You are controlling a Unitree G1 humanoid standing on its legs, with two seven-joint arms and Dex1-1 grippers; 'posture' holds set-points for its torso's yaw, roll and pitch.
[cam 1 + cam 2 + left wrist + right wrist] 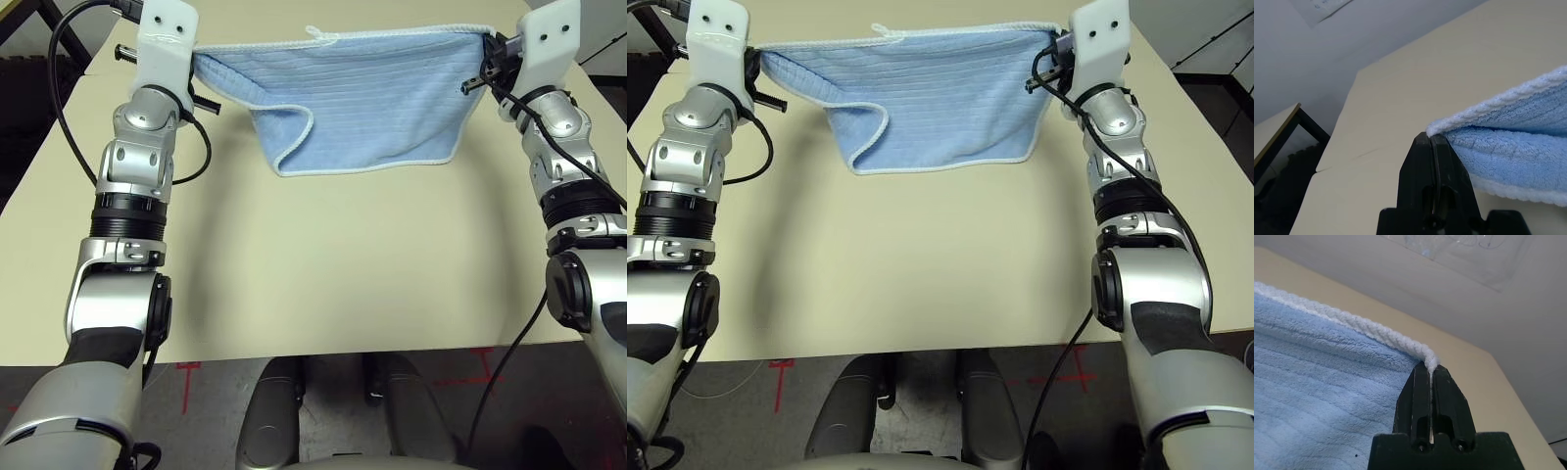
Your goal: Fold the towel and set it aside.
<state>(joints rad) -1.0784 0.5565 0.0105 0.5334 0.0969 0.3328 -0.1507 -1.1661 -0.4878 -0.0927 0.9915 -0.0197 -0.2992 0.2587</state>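
Towel (362, 103) hangs stretched above the table (294, 274), one top corner in each gripper.
Left gripper (1432, 142) and right gripper (1429, 368) are clenched on the corners; to fold well, hold both level, keep the top edge taut; lay it down evenly.

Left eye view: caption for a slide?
Both grippers shut on towel corners, holding it stretched above the table.

The 2 head views look forward and down over the forearms at the table (323, 284), sharing nearly the whole scene. Each of the 2 wrist views looks close along its fingers at a towel (362, 98) corner.
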